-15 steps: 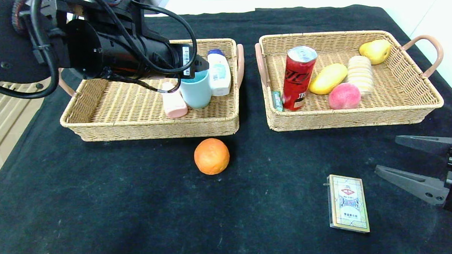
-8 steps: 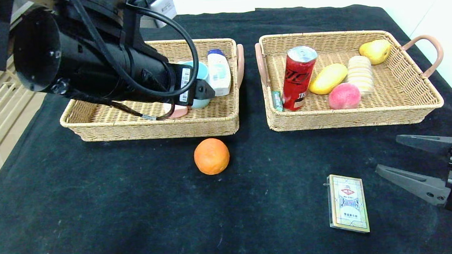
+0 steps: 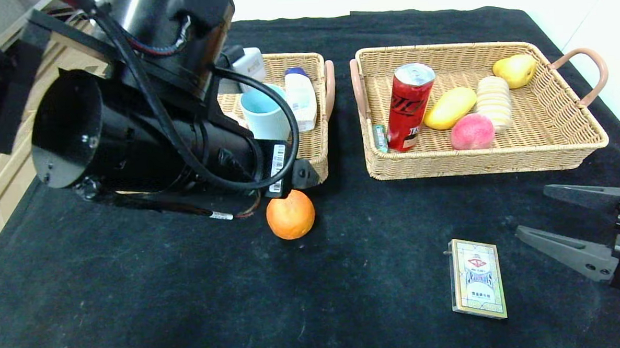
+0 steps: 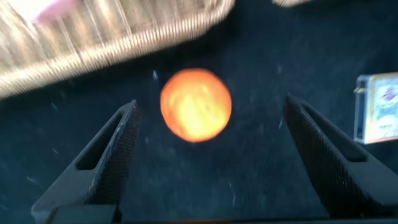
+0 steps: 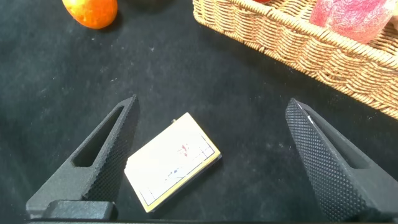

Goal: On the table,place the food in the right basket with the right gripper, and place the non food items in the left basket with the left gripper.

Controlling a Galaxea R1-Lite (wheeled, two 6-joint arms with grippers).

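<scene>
The left claw [image 4: 205, 155] hangs spread wide and empty over the desk [image 3: 138, 307], with the orange [image 3: 290, 214] lying on the cloth between its fingers and a little ahead of them, just outside the front wall of the left basket [image 3: 317, 163]. The right claw [image 3: 563, 220] is also spread wide and empty, low over the desk, with the card box [image 3: 477, 285] lying flat between and just ahead of its fingers. Each claw thus sits nearest the item meant for the other side: the orange is food for the right basket [image 3: 487, 161], while the card box belongs in the left basket. To do this step well, I judge the left claw should close on the orange itself, while the right claw stays where it is. The orange is round and will likely roll, so the fingers should straddle its widest part and close evenly.
</scene>
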